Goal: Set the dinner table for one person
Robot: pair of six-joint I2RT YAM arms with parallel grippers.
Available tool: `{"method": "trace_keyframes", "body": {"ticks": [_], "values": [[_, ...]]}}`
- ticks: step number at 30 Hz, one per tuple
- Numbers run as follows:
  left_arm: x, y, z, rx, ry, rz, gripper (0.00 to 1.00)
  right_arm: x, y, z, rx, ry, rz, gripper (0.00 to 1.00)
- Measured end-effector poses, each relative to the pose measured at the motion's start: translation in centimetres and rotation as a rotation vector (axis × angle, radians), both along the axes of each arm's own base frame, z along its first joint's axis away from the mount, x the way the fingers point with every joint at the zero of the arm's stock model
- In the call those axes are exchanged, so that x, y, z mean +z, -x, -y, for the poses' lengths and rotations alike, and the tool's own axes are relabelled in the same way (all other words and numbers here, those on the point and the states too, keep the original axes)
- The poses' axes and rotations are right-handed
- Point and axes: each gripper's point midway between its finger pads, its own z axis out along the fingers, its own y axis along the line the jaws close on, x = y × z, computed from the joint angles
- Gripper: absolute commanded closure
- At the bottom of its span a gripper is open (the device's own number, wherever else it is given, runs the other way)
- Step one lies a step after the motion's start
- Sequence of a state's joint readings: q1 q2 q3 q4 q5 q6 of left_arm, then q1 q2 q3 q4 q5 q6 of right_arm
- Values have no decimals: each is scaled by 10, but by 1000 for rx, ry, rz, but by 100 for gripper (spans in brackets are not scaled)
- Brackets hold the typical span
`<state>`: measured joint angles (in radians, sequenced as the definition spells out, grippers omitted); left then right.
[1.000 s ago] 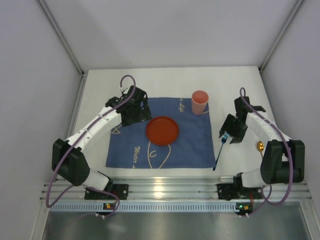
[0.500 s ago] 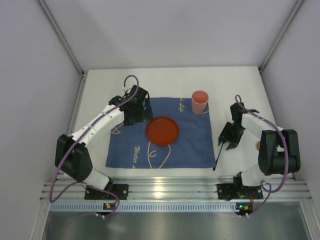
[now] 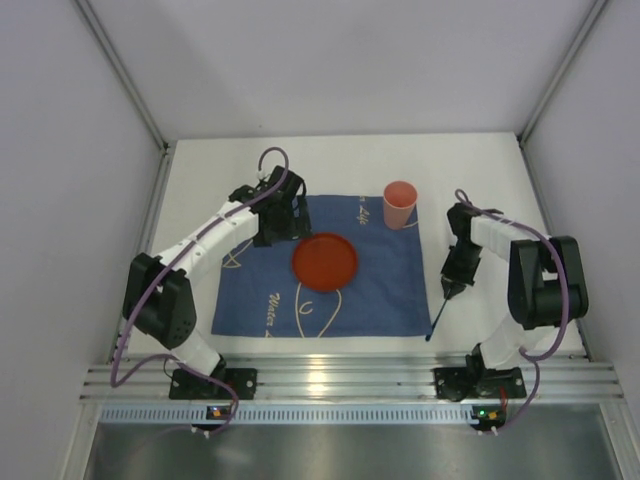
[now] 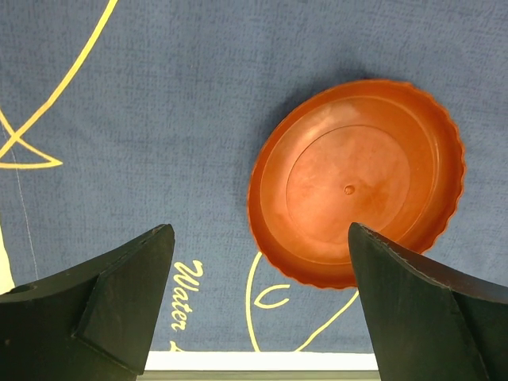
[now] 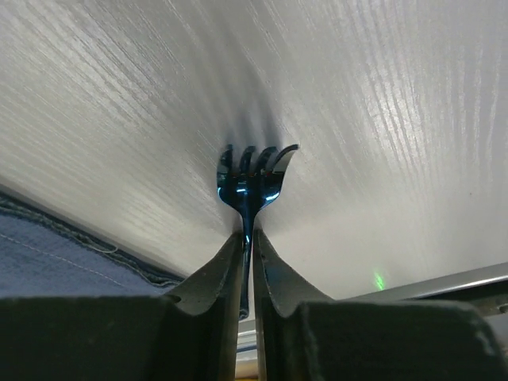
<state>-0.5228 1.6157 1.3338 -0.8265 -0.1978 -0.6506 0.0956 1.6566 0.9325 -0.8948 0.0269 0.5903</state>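
The table (image 3: 340,160) is a plain white top that fills the floor between pale walls, with a slotted aluminium rail (image 3: 330,375) along its near edge, where both arms are bolted.

From the near left corner the left arm (image 3: 205,240) reaches out to the far left corner of a blue cloth (image 3: 380,290) with pale line drawings. The left jaws hang above the cloth, spread wide with nothing between them. In the left wrist view the two dark fingers (image 4: 119,302) frame bare blue fabric (image 4: 159,95) and part of the plate (image 4: 357,178), touching neither.

The cloth lies in the middle of the table, nearer the rail than the far edge, with white table showing on every side. An orange-red plate (image 3: 324,261) with a finely scalloped rim lies flat on the cloth, about at its centre. A pink cup (image 3: 400,204) stands upright at the cloth's far right corner, well apart from the plate.

Just off the cloth's right edge a dark blue fork (image 3: 437,312) lies on bare table, its handle pointing toward the near edge. The right arm (image 3: 530,270) bends back from the near right corner, and the right jaws come down over the fork's far end. In the right wrist view the fingers (image 5: 214,286) are closed on the fork's (image 5: 248,178) neck just behind the tines. The tines sit close over their shadow on the white surface; whether they touch it cannot be told.
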Motion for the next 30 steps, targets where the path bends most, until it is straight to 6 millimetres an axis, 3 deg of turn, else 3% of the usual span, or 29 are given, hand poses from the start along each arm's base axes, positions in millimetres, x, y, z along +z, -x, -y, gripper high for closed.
{"method": "trace_keyframes", "body": {"ticks": [3,9,15,18,23,26,30], "values": [[0,-5,2,-5,0,5,4,0,-1,2,38,34,-37,100],[2,-10,7,-35,7,9,4,1,-5,5,87,71,-77,100],[22,-15,35,-162,86,37,4,17,-48,20,120,163,63,100],[40,-16,68,-274,148,73,3,52,-79,22,123,188,198,100],[80,-3,153,-514,300,127,3,136,-113,20,108,181,445,100],[102,8,202,-636,401,150,3,181,-115,17,105,158,545,100],[118,25,251,-742,527,150,4,215,-106,11,109,114,607,100]]}}
